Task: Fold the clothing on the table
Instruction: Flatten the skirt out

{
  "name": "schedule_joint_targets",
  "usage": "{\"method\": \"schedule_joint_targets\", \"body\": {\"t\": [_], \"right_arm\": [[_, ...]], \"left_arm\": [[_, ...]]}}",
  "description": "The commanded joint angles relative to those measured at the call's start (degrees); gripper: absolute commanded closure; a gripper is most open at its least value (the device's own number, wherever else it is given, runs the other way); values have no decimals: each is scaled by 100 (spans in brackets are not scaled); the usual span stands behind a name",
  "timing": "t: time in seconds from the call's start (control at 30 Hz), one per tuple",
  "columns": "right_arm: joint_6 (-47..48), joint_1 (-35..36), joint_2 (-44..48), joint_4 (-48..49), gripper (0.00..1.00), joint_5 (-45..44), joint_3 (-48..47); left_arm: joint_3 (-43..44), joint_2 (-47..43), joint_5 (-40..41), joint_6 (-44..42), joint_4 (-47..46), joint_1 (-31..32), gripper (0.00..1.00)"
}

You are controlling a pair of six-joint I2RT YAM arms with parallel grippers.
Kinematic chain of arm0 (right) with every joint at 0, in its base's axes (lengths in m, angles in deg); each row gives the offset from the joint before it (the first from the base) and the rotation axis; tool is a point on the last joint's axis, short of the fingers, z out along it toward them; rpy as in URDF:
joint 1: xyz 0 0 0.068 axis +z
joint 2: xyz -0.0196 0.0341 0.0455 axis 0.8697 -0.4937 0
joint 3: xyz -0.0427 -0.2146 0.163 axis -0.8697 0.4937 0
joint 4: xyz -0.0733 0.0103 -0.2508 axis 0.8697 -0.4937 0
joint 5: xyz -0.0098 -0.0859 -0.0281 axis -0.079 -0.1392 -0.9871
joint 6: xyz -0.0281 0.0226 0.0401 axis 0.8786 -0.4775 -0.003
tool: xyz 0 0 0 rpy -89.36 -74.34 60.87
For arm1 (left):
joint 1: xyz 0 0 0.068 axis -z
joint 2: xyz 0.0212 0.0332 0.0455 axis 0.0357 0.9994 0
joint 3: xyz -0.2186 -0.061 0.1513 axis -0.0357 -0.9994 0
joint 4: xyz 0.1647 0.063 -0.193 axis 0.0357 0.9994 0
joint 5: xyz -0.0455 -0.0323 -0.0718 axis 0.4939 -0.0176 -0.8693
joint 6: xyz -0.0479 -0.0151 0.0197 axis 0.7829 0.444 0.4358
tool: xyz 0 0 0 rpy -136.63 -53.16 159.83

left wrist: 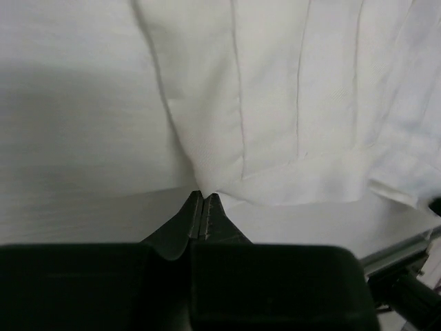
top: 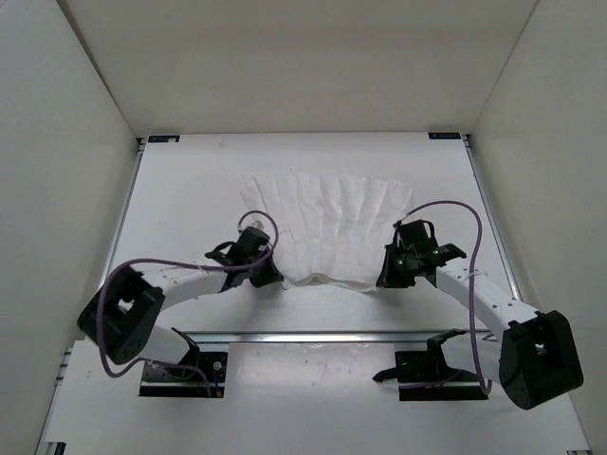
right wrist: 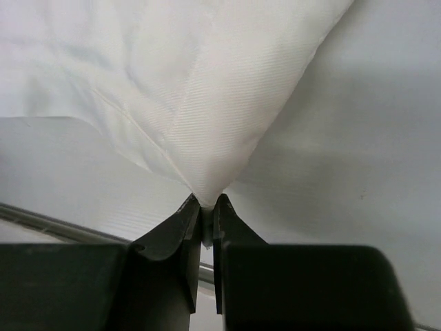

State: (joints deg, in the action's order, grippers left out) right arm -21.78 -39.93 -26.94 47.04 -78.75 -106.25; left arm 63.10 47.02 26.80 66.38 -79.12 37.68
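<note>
Both closed: left pincer [left wrist: 204, 198] grips clothing [top: 327, 223] near-left corner, right pincer [right wrist: 207, 202] near-right corner.

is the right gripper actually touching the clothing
Touching. The right wrist view shows the right gripper shut on a corner of the clothing, with the fabric's point running in between the fingertips.

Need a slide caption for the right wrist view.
Right gripper shut on a corner of the white clothing, with the table behind.

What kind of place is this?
Probably a robot test cell: plain white walls enclose a railed table, with left arm and right arm bolted at its near edge.
</note>
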Motion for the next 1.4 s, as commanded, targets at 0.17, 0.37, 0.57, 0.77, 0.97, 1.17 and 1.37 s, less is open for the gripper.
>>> {"method": "schedule_joint_targets", "body": {"t": [0.17,0.37,0.57,0.77,0.97,1.17,1.37], "right_arm": [[1090,59,634,-400,100,503,-2198],[1224,228,687,-1279,100,686,-4107],[1408,-151,-67,-1042,100,1076,-4784],[1627,-423,-1955,-734,100,1154,-6424],[1988,-195,-3302,-1587,100,529,-9600],[1821,-818,-2856,-947,100,1081,-7954],[1558,-933,-2583,-436,100,1214,-5379]], "left_arm": [[1619,-2116,705,-1541,1982,-782,100],[3107,-2715,39,-1762,2758,-1291,100],[3635,-2111,-831,-2059,2425,-2011,100],[4882,-654,-1078,-2270,2099,-2487,100],[7536,519,-921,-2675,3013,-2654,100],[5942,-279,-982,-2535,2390,-2742,100],[3050,-913,-1009,-2069,1336,-2505,100]]}}
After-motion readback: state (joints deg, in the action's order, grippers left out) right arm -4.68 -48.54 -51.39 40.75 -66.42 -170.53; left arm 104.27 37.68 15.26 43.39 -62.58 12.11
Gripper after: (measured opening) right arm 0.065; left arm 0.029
